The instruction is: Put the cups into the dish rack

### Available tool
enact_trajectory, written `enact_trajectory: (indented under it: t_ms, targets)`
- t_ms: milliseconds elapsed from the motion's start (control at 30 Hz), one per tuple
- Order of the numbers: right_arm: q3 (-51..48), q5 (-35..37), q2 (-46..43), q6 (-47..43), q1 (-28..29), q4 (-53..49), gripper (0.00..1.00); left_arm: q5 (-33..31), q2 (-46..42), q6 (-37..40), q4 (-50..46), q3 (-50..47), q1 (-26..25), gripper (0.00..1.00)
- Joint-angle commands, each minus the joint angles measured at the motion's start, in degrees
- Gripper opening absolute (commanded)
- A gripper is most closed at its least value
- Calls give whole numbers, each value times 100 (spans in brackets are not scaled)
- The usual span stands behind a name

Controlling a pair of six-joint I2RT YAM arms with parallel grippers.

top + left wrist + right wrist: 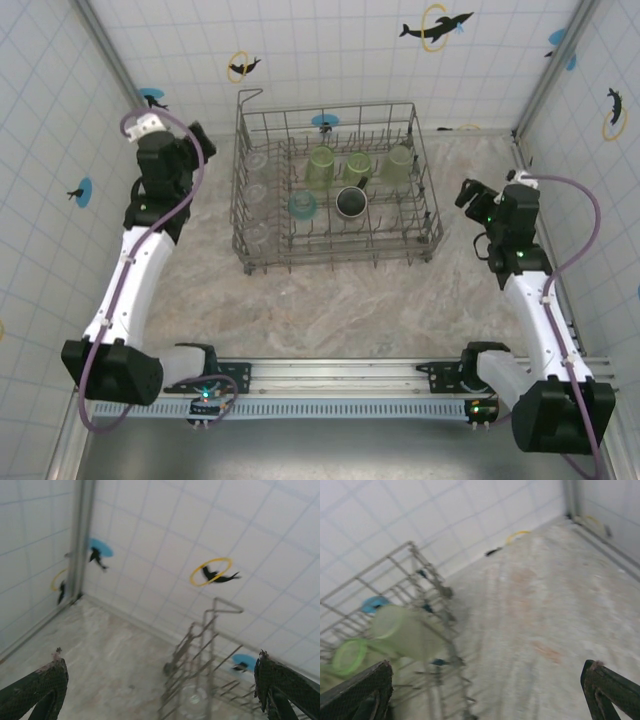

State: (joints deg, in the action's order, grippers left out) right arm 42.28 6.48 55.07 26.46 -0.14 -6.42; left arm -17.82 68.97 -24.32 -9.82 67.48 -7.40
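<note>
Overhead, toward twelve o'clock on the table [330,310], the rack [340,262] holds every cup I can find. Three tumblers [357,167] stand in a row along its far side, a teal cup [302,206] and the mug [350,202] sit just nearer, and clear cups [257,195] run down its nine o'clock side. None sits on the mottled, stone-look tabletop, so I judge the loading done or all but done. At ten o'clock the left gripper [197,133] hangs beside the rack. At three o'clock the right gripper [472,200] hangs apart from it.

From the left wrist, dark cross-hatched fingers [45,685] stand spread wide with nothing between them. Toward five o'clock rises the rack's corner, thin grey wire bent into a loop, with one clear cup's round glassy rim behind the bars.

From the right wrist, that gripper is spread too, and empty. At nine o'clock the wire wall fronts two blurred tumblers: translucent, frosted pale green, round-mouthed, leaning.
</note>
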Motion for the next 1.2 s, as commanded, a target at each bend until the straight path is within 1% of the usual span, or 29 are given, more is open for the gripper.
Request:
enact_trajectory:
  t_ms: [0, 100, 200, 233, 333, 467, 533, 600, 667, 700, 767, 867, 967, 1000, 1033, 1067, 1100, 1133, 1167]
  targets:
    - [-433, 871, -160, -95, -71, 199, 100, -1175, -325, -99, -88, -847, 19, 97]
    - [-897, 1070, -192, -173, -100, 562, 100, -1803, -663, 109, 220, -1820, 47, 98]
    - [-1334, 1336, -98, -435, -100, 965, 100, -2188, -801, 200, 455, -2529, 129, 98]
    - [-1476, 1463, -35, -517, -100, 1040, 100, -2240, -822, 283, 661, -2810, 138, 98]
    - [-1922, 1605, 110, -607, -96, 1573, 100, -2005, -868, 384, 1536, -3690, 136, 98]
    - [-2756, 1815, 5, -630, -47, 2558, 100, -2085, -674, 367, 2731, -4671, 142, 98]
    - [-3181, 2003, -59, -723, 12, 3061, 100, -1978, -452, 449, 3064, -4860, 141, 97]
    - [-3520, 2088, -92, -1118, 102, 3477, 100, -1952, -210, 498, 3371, -5004, 134, 97]
    - [-3719, 2358, -61, -1283, 268, 3762, 100, -2045, -16, 638, 4092, -5366, 133, 98]
    - [-3811, 2383, -53, -1279, 299, 3917, 100, -2104, 38, 697, 4388, -5523, 136, 97]
    - [-4170, 2123, -22, -1262, 311, 4662, 100, -2105, 139, 1019, 5227, -5938, 134, 98]
    - [-4456, 2293, 19, -1224, 424, 5164, 100, -1941, 384, 1302, 6050, -6251, 133, 98]
    - [-4704, 2353, 24, -1223, 471, 5536, 100, -1647, 763, 1502, 6848, -6461, 132, 98]
    - [-4777, 2332, 7, -1166, 471, 5622, 100, -1642, 911, 1591, 7076, -6506, 137, 97]
    - [-4863, 2335, -22, -1106, 465, 5715, 100, -1787, 1075, 1678, 7460, -6562, 140, 98]
    - [-4975, 2328, -47, -1111, 467, 5887, 100, -1861, 1139, 1682, 7584, -6569, 144, 98]
    - [-5087, 2287, -71, -1169, 471, 6091, 100, -1666, 1209, 1683, 7829, -6644, 238, 98]
    - [-5215, 2261, -72, -1229, 469, 6338, 100, -1500, 1289, 1565, 7715, -6613, 336, 98]
    - [-5324, 2264, -60, -1277, 471, 6511, 100, -1461, 1462, 1627, 8165, -6683, 366, 98]
